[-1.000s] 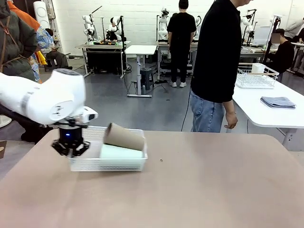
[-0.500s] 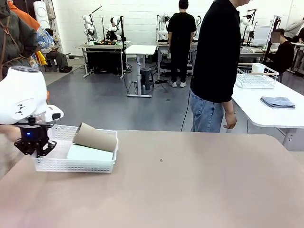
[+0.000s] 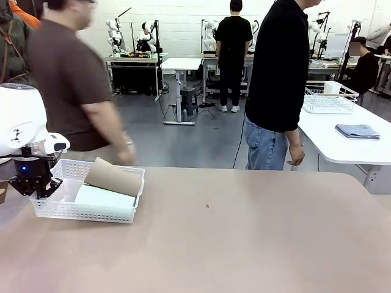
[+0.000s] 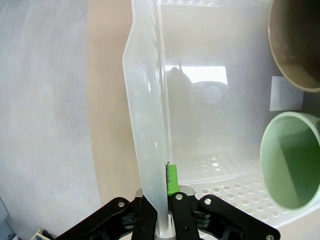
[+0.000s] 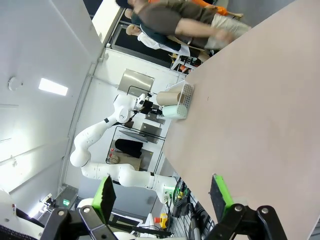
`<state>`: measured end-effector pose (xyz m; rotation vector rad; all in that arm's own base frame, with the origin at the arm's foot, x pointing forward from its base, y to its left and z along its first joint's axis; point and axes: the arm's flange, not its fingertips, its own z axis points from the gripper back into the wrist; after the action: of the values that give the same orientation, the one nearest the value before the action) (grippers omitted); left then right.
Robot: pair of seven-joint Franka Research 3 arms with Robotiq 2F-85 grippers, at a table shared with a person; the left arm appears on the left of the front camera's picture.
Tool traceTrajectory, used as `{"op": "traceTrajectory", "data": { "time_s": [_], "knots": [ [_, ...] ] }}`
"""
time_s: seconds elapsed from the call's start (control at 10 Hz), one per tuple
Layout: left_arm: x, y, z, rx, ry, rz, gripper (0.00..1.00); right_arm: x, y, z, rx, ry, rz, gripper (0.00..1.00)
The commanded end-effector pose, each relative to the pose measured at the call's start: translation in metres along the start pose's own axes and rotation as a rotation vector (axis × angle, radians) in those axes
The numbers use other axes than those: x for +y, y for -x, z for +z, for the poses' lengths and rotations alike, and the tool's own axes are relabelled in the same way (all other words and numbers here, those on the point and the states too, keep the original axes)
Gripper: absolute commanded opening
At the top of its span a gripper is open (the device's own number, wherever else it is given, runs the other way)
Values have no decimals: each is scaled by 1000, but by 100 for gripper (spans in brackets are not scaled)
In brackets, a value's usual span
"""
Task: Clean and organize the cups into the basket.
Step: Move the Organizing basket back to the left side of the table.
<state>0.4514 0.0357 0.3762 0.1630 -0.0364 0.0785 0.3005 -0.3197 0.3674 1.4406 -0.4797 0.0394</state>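
Observation:
The white lattice basket [image 3: 58,210] sits at the table's far left. In it lie two cups on their sides: a tan brown cup [image 3: 113,177] resting partly on a pale mint green cup [image 3: 104,196]. My left gripper [image 3: 38,186] is shut on the basket's left rim. In the left wrist view the basket wall [image 4: 147,125] runs up between my left gripper [image 4: 162,186], one green pad [image 4: 171,179] pressed on it, with the brown cup [image 4: 295,45] and mint cup [image 4: 290,160] mouths facing me. My right gripper [image 5: 164,192] stands open in the air, far from the basket [image 5: 185,100].
A person in a brown shirt [image 3: 70,85] passes behind the table's left corner, hand [image 3: 127,155] well away from the basket. A person in black [image 3: 281,85] stands at the far edge. A white side table at right holds a wire basket [image 3: 330,97] and folded cloth [image 3: 357,130].
My left gripper has dragged the basket, cups inside, leftward across the table. A person in a brown shirt has walked in behind the left corner.

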Motion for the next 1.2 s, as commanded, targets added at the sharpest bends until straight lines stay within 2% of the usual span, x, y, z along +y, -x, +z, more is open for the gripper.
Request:
{"op": "traceTrajectory", "data": {
  "time_s": [0.0,0.4,0.6,0.9,1.0,1.1],
  "knots": [
    [-11,8,-1,0,-15,14,4,1,2,0,-3,-17,4,100],
    [-1,2,1,-1,-1,0,4,1,2,0,-3,-17,4,100],
    [-4,-6,-17,0,-9,-102,4,1,2,0,-3,-17,4,100],
    [-4,-13,-29,2,8,-131,4,1,2,0,-3,-17,4,100],
    [-4,-13,-27,-1,8,-136,38,1,2,0,-3,-17,4,100],
    [-2,-12,-25,-14,11,-144,64,1,2,0,-3,-17,4,100]
  ]
}}
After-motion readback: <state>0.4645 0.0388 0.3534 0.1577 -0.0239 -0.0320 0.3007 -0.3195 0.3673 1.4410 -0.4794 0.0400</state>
